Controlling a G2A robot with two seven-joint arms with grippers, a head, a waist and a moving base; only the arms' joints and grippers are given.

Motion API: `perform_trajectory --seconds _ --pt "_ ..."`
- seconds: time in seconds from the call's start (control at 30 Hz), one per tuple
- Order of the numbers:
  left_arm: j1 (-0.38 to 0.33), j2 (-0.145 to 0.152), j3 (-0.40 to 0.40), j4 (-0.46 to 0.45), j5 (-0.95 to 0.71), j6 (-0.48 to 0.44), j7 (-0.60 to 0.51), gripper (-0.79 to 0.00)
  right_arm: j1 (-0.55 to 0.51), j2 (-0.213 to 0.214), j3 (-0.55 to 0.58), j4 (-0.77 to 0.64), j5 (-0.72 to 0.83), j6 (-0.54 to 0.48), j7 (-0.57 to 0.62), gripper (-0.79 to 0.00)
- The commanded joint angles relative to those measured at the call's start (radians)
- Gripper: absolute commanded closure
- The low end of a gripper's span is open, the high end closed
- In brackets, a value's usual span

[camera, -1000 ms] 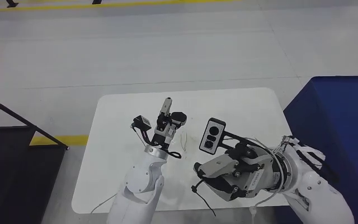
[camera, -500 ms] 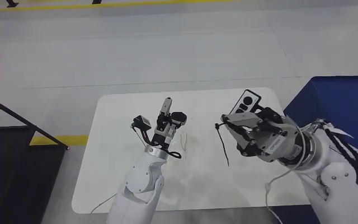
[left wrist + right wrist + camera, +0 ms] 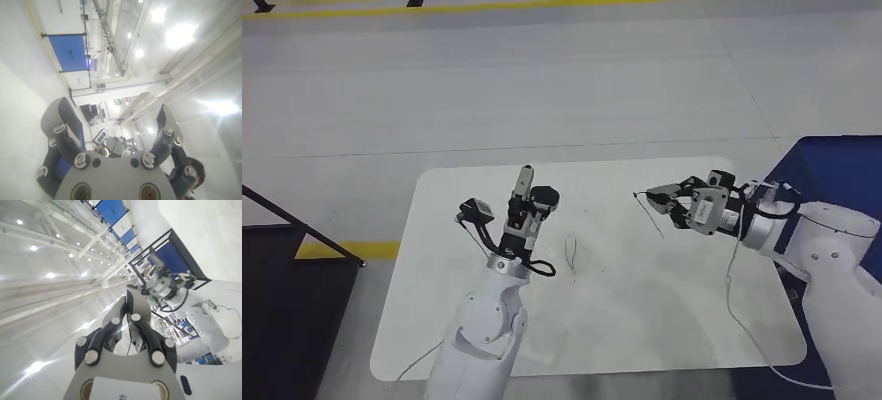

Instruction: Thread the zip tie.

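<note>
My right gripper (image 3: 650,197) is held above the back right of the white table (image 3: 662,320), shut on a thin black zip tie (image 3: 655,222) that hangs down from its fingers. In the right wrist view the right gripper (image 3: 126,298) has its jaws pressed together, and the black zip tie (image 3: 130,335) runs back between the fingers. My left gripper (image 3: 525,182) stands upright over the middle left of the table, open with nothing in it. In the left wrist view the left gripper (image 3: 115,118) has its fingers spread wide. A pale zip tie (image 3: 570,250) lies on the table between the arms.
A blue cabinet (image 3: 842,190) stands off the table's right edge. A black frame (image 3: 282,225) is on the floor to the left. Bare tabletop stretches across the front and the back left.
My right arm has swung from the table's front edge up to the back right, carrying the black zip tie. The left arm has shifted slightly left.
</note>
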Motion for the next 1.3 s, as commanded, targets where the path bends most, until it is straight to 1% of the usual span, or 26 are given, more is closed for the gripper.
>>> perform_trajectory --seconds 0.0,0.07,0.1,0.17,0.23,0.3,0.4,0.53,0.63,0.67,0.7,0.73,0.83,0.97,1.07,1.13,1.17,1.2,1.27 --pt "-0.008 0.005 -0.017 0.01 0.178 -0.107 0.05 -0.785 0.035 -0.002 -0.066 0.048 -0.039 0.019 0.002 0.0" --pt "-0.009 0.005 -0.015 0.016 0.231 -0.153 0.092 -0.785 0.078 -0.009 -0.131 0.111 -0.047 0.019 0.011 0.0" --pt "-0.008 0.004 -0.011 0.016 0.232 -0.166 0.107 -0.785 0.106 -0.012 -0.169 0.135 -0.078 0.019 -0.005 0.0" --pt "-0.008 0.004 -0.011 0.016 0.232 -0.166 0.107 -0.785 0.158 -0.022 -0.249 0.191 -0.106 0.019 0.001 0.0" --pt "-0.008 0.004 -0.011 0.016 0.232 -0.166 0.107 -0.785 0.212 -0.038 -0.328 0.263 -0.099 0.012 0.035 0.0" --pt "-0.008 0.004 -0.011 0.016 0.232 -0.166 0.107 -0.785 0.263 -0.056 -0.405 0.358 -0.102 -0.009 0.064 0.0" --pt "-0.008 0.004 -0.011 0.016 0.232 -0.166 0.107 -0.785 0.33 -0.084 -0.519 0.472 -0.154 -0.051 0.086 0.0" --pt "-0.008 0.004 -0.011 0.016 0.232 -0.166 0.107 -0.785 0.402 -0.117 -0.621 0.608 -0.2 -0.106 0.127 0.0" --pt "-0.008 0.004 -0.011 0.016 0.232 -0.166 0.107 -0.785 0.433 -0.139 -0.677 0.669 -0.219 -0.144 0.179 0.0" --pt "-0.008 0.004 -0.011 0.016 0.232 -0.166 0.107 -0.785 0.441 -0.145 -0.695 0.687 -0.236 -0.154 0.189 -0.046" --pt "-0.008 0.004 -0.011 0.016 0.232 -0.166 0.107 -0.785 0.449 -0.15 -0.709 0.702 -0.251 -0.169 0.2 -0.046" --pt "-0.008 0.004 -0.011 0.016 0.232 -0.166 0.107 -0.785 0.455 -0.156 -0.722 0.713 -0.26 -0.185 0.219 -0.188" --pt "-0.008 0.004 -0.011 0.016 0.232 -0.166 0.107 -0.785 0.475 -0.17 -0.748 0.752 -0.274 -0.21 0.268 -0.166" --pt "-0.008 0.004 -0.011 0.016 0.232 -0.166 0.107 -0.785 0.488 -0.184 -0.757 0.768 -0.272 -0.272 0.339 -0.2" --pt "-0.008 0.004 -0.011 0.016 0.232 -0.166 0.107 -0.785 0.491 -0.189 -0.743 0.769 -0.257 -0.318 0.377 -0.222" --pt "-0.008 0.004 -0.011 0.016 0.232 -0.166 0.107 -0.785 0.49 -0.188 -0.724 0.756 -0.237 -0.331 0.421 -0.219" --pt "-0.008 0.004 -0.011 0.016 0.232 -0.166 0.107 -0.785 0.489 -0.186 -0.709 0.744 -0.224 -0.339 0.444 -0.154" --pt "-0.008 0.004 -0.011 0.016 0.232 -0.166 0.107 -0.785 0.485 -0.182 -0.691 0.733 -0.219 -0.346 0.457 -0.006" --pt "-0.008 0.004 -0.011 0.016 0.232 -0.166 0.107 -0.785 0.475 -0.168 -0.648 0.687 -0.245 -0.376 0.455 0.0"
